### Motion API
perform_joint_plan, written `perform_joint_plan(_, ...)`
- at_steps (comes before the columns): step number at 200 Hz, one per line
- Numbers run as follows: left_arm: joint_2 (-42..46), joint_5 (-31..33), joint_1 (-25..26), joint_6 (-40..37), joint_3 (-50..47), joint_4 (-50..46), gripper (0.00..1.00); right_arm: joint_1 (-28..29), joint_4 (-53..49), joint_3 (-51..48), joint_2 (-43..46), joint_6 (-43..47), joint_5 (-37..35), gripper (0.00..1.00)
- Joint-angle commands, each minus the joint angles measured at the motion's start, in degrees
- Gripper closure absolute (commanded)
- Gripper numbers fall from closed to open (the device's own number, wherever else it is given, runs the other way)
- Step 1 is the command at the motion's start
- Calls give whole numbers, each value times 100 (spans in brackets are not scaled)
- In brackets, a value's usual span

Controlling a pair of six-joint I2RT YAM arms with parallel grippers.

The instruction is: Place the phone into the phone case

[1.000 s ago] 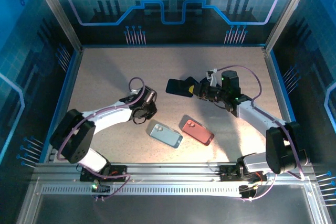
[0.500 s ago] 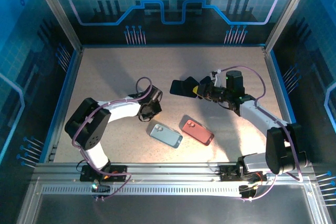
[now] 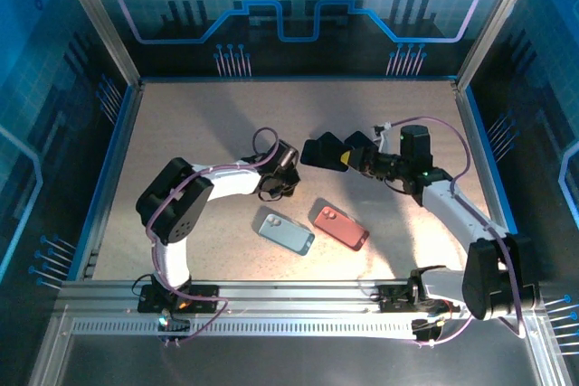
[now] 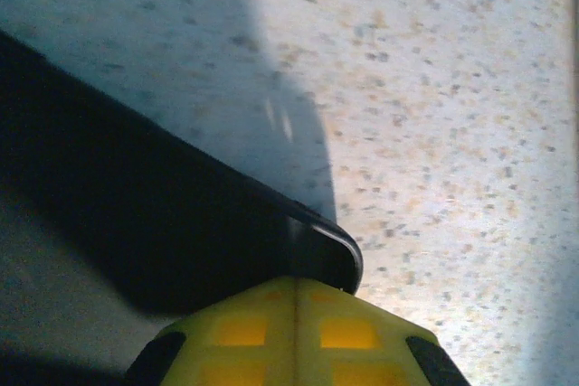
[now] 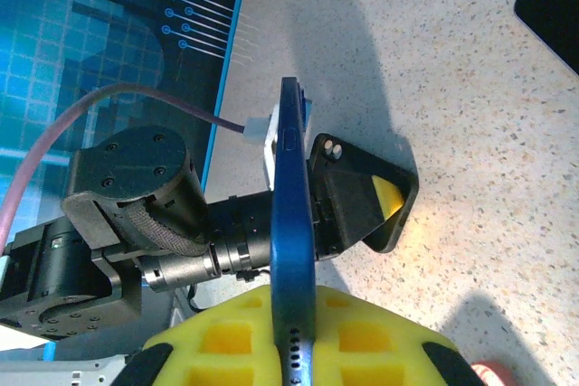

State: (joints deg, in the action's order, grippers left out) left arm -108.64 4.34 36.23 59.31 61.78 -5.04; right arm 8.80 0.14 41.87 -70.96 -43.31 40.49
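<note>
Phone (image 3: 323,149): dark, pinched edge-on between the yellow pads (image 5: 226,336) of the right gripper (image 3: 348,156). It is held clear of the table (image 3: 181,133), with most of its length jutting past the fingertips, and is not in any case yet. Left gripper (image 3: 288,178): jaws pressed together on nothing, tips just at the corner of a black phone case lying on the table; cannot tell whether they touch. Light blue case (image 3: 284,231) and red case (image 3: 341,226) lie flat, side by side, untouched, nearer the arm bases than either hand. Judgement: pickup done; carrying over, lining up and seating the phone all remain. Which case is meant is unclear.
</note>
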Motion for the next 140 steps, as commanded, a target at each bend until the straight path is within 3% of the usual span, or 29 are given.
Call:
perform_joint_plan(1,65,-121,47,297,194,253,99,-96,-269,-64,278,236,74,100)
perform_joint_plan(30,816,169,-37,66,-39,-50,98,-96,-485,-65,389,280,-14,100)
perform_joint_plan(62,1924,247,-424,-72,-924,-151,98,86,-468,10,279,230,-128,100)
perform_joint_plan(100,2898,292,-1135,-570,-1681,-460,100,814,-260,338,-194,80,-502,100)
perform_joint_plan(140,3190,20,-1870,-860,-2162,-234,100,1575,292,607,-841,-288,-947,100)
